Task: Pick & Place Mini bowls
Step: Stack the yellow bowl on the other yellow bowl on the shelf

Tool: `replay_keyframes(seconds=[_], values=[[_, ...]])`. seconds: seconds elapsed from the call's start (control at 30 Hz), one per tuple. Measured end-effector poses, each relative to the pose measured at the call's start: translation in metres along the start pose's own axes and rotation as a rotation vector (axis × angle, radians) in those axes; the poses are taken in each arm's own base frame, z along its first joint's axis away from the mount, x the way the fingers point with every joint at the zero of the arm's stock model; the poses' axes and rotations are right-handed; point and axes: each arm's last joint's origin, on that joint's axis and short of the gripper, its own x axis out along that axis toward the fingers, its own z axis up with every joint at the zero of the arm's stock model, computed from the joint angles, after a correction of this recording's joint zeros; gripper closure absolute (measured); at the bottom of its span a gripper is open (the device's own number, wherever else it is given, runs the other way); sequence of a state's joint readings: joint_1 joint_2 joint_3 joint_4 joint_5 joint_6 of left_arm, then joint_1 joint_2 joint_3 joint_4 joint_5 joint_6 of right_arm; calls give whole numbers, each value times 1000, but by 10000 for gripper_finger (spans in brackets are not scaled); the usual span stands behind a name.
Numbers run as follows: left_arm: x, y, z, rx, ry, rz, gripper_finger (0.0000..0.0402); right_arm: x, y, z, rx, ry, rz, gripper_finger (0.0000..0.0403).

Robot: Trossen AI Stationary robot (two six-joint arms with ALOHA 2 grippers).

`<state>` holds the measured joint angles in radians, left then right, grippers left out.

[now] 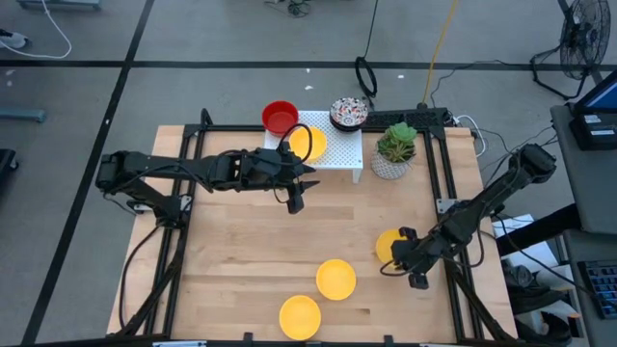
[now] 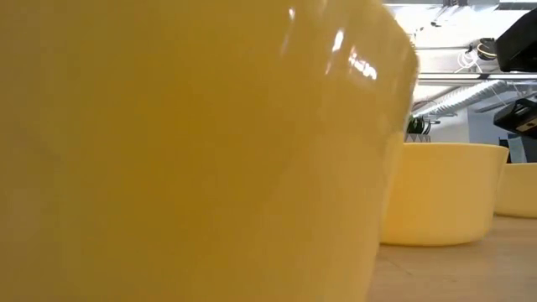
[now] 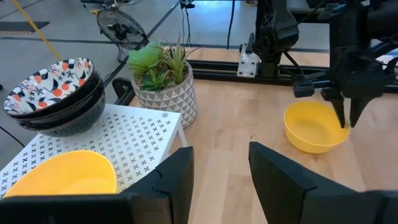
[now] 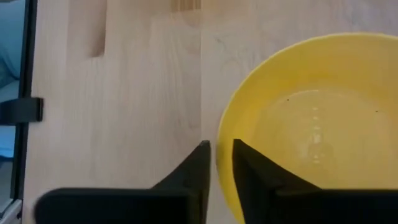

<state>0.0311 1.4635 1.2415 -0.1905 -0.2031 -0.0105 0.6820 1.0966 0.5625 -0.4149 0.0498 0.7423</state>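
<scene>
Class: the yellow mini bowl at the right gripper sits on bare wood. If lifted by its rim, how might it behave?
The yellow mini bowl looks rigid, so it probably keeps shape. Its glossy wall may slip between the right gripper's narrow jaws. Held by one edge, it could tilt.

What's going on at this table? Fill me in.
A two-armed robot is sorting mini bowls. The right gripper is down at the rim of a yellow bowl on the table's right side, fingers nearly together at the bowl's edge. The left gripper hangs open by the white rack, which holds another yellow bowl. Two more yellow bowls sit near the front edge. A red bowl and a patterned stack stand at the back beside a plant.
</scene>
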Motion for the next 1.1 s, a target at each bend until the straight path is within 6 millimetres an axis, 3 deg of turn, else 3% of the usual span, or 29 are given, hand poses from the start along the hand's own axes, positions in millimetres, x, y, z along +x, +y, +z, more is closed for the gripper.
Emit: replay_keyframes(seconds=[0.3, 0.53, 0.73, 0.93, 1.1], values=[[0, 0, 0, -20, 0, 0, 245, 0, 0, 0, -45, -3, 1, 260], [0, 0, -1, -20, 5, 0, 245, 10, -1, -1, -172, 36, -38, 244], [0, 0, -2, -16, 25, 1, 245, 16, -3, -1, -344, 29, -118, 281], [0, 0, -4, -12, 43, 1, 245, 16, -3, 0, -397, 29, -115, 384], [0, 0, -4, 1, 44, -1, 245, 11, -1, 3, -406, -17, -91, 396]])
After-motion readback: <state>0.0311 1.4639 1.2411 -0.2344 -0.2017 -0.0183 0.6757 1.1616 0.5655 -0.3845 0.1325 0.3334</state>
